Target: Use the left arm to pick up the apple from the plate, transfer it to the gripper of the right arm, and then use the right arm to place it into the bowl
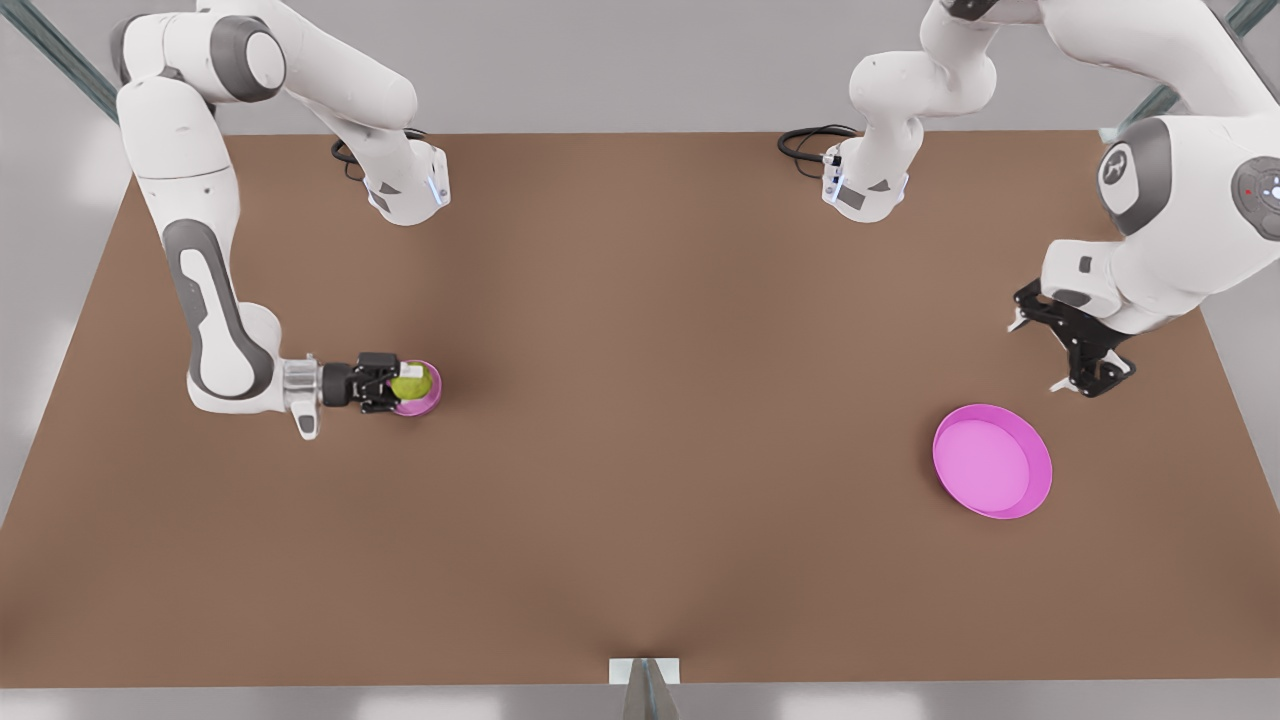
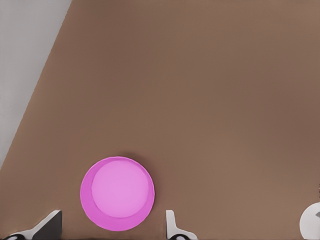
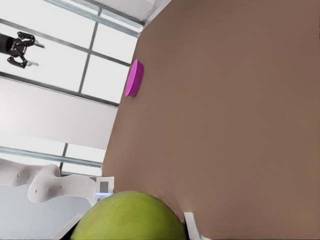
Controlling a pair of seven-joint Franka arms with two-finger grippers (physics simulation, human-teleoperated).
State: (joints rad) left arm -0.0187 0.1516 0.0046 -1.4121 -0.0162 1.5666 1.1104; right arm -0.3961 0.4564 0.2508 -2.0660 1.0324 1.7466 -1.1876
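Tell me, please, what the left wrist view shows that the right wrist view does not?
Left wrist view: the wide, shallow magenta-pink plate seen from above, its inside bare, with the open left gripper over it. Right wrist view: the round yellow-green apple close up, held in the right gripper, and the plate edge-on, far off. Both: that plate and the brown table.
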